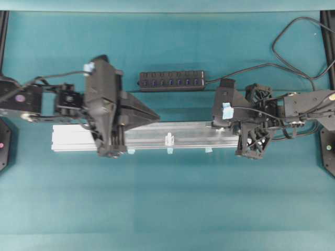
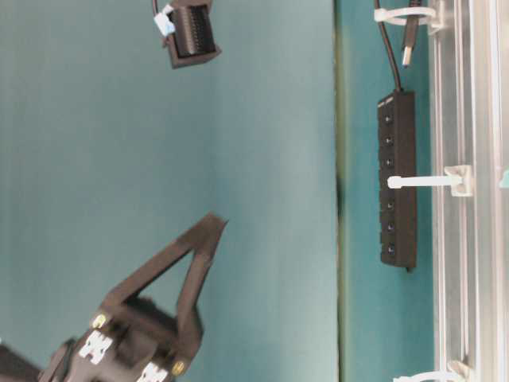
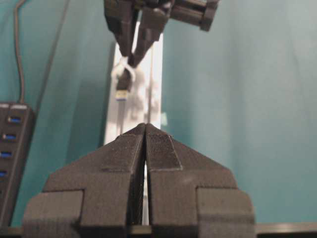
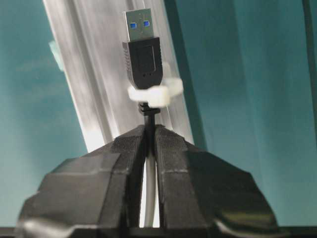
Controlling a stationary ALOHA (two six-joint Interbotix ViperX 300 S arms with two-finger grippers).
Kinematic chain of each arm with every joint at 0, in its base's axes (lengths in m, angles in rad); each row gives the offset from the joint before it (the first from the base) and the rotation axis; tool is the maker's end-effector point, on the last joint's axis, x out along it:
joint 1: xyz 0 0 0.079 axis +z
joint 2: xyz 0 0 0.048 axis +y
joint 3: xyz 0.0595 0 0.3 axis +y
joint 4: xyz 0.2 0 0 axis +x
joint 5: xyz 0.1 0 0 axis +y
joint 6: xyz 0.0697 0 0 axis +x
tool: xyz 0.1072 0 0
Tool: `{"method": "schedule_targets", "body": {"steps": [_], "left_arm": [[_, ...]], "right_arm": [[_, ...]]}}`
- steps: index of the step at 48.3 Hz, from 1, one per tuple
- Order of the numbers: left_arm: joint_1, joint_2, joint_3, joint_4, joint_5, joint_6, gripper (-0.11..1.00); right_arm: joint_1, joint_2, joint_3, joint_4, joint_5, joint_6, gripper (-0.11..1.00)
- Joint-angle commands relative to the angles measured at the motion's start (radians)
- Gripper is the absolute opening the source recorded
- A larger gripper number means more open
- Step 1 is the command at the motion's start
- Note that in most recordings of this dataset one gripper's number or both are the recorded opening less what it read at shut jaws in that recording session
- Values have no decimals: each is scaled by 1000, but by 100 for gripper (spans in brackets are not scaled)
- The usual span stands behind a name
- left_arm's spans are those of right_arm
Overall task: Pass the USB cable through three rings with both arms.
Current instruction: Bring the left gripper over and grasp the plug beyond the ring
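Your overhead view hides the first ring under the right arm. At table level the third ring is cut off by the bottom edge, and the rail looks sharp.

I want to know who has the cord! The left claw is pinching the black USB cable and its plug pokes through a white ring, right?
Not the left: the right claw pinches the black USB cable, plug through the white plastic ring, as the right wrist view shows.
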Motion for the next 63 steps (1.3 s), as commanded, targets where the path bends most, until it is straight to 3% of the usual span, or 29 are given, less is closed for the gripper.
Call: {"method": "schedule_targets", "body": {"steps": [1,25,30,38,42,48,63], "left_arm": [[5,26,-44,2,-9,8,2],[11,170,-149,2,-17,12,4],[11,193,-155,3,-17,8,24],[17,232,-172,3,-11,-2,76],[17,264,-190,2,-12,2,93],[17,321,-221,3,-14,3,86],[18,477,-344,3,-12,3,86]], "right_arm": [[-2,-20,2,2,-41,5,-7],[-2,-48,44,0,-84,2,-7],[-2,-52,51,-2,-106,2,-7],[-2,-61,63,-2,-144,2,-7],[-2,-66,71,-2,-156,0,-7],[-2,-69,74,-3,-167,0,-7],[-2,-69,74,-3,-181,0,-7]]}}
